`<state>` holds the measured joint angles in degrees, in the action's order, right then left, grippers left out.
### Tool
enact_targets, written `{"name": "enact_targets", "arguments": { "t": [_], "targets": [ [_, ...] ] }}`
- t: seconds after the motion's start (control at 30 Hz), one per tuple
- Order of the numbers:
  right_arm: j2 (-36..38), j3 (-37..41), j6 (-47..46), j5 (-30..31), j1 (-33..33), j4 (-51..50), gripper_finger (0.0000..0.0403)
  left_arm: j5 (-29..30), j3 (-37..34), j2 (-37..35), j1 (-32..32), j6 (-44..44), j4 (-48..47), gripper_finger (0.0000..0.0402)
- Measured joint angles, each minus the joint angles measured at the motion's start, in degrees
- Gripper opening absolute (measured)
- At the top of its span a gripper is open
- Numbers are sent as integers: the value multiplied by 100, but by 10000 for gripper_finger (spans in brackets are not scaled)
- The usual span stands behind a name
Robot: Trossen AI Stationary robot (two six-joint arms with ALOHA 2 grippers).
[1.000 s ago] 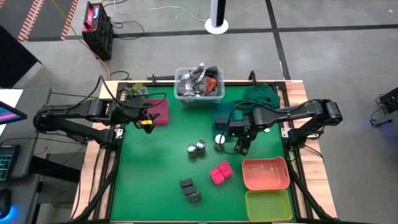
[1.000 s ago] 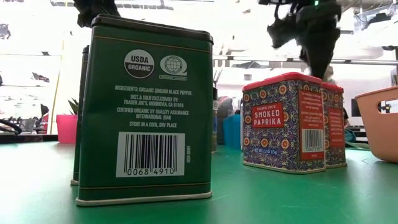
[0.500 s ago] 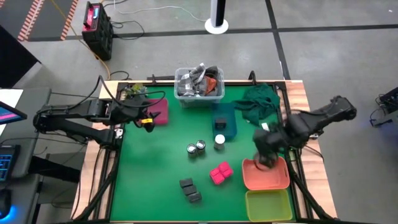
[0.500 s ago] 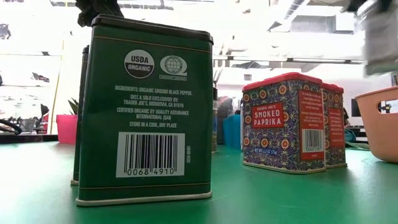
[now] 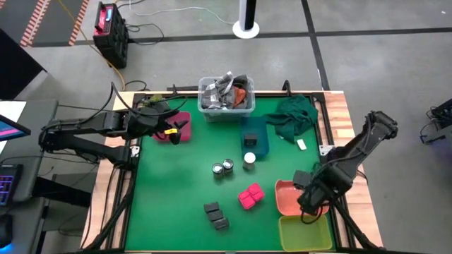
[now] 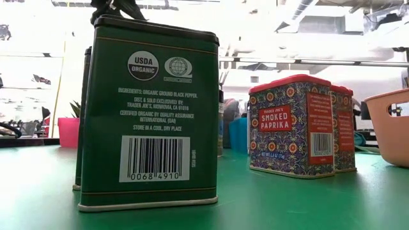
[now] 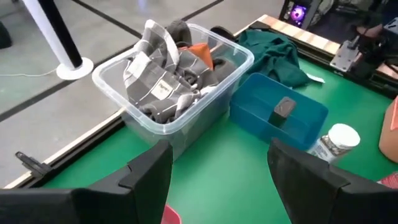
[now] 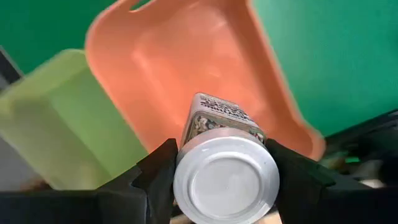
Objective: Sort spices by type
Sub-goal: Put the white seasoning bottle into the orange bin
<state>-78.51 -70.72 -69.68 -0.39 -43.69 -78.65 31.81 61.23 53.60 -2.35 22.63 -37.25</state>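
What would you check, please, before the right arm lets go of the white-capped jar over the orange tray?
1. Right gripper shut on the white-capped jar: ok, fingers on both its sides.
2. Jar over the orange tray: ok in the right wrist view, where tray floor shows beyond the jar.
3. Jar's height above the tray floor: cannot tell.
4. Tray floor free of other things: ok for the part that shows; the arm hides part of it in the high view.
5. Yellow-green tray apart from the drop spot: ok, it lies beside the orange one.
6. Left gripper out of the way: ok, it is at the far left by the magenta tray.
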Motion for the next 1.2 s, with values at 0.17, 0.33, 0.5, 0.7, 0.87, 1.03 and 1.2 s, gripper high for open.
{"name": "enact_targets", "arguments": {
  "t": [0.17,0.33,0.5,0.7,0.87,1.03,1.2],
  "targets": [
    [99,413,-1094,-132,-338,232,236,-24,0,3,0,-107,-5,249],
    [99,718,-1668,-191,-249,303,236,-30,0,3,2,-222,106,249],
    [99,1056,-2020,-243,-163,704,237,-45,0,3,2,-218,66,249],
    [99,1324,-2483,-282,-168,952,276,-174,0,3,2,-216,65,249],
    [141,1319,-2482,-326,-137,968,315,-173,0,3,2,-285,65,249],
    [431,839,-2418,-403,-27,171,333,-305,0,1,4,-294,65,249],
    [653,507,-1749,-127,441,-543,334,-302,0,1,3,-283,67,249]
  ]
}}
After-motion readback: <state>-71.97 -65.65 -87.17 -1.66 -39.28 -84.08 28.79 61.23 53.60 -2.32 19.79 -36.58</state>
